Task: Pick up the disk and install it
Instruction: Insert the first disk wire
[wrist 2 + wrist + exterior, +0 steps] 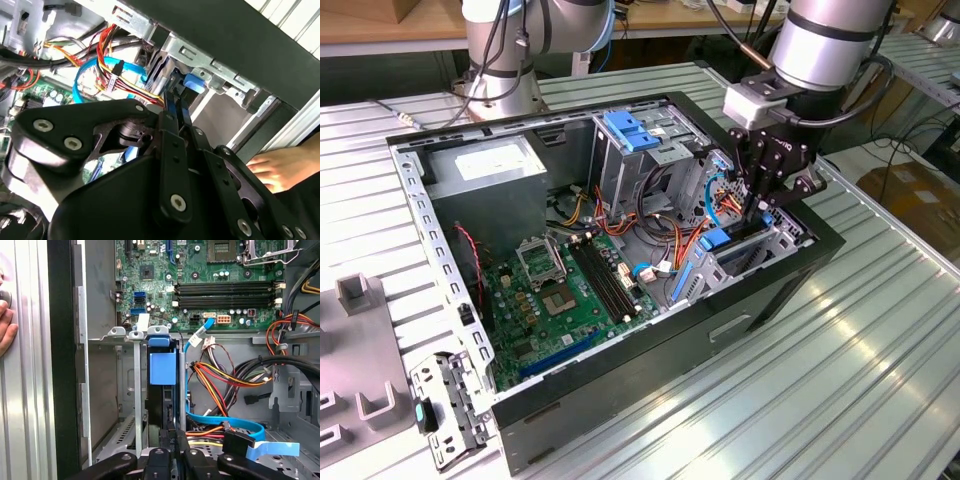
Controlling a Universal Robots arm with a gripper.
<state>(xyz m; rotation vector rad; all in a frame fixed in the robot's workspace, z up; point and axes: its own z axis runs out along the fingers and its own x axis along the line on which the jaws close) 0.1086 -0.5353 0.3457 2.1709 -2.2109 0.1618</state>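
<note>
Black two-fingered pincer (172,450) is seen closed narrowly on the rear edge of the dark grey hard drive in its bright blue plastic carrier (163,385), held upright inside the metal drive bay (132,405) of the open black computer case (760,300)

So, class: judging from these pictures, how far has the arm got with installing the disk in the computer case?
Picking up looks done: the tool is shut on the disk, whose blue carrier stands on edge in the metal drive bay at the corner of the open computer case. In hand is the insertion itself. Whether the disk is fully seated cannot be told, and the tool has not let go.
</note>
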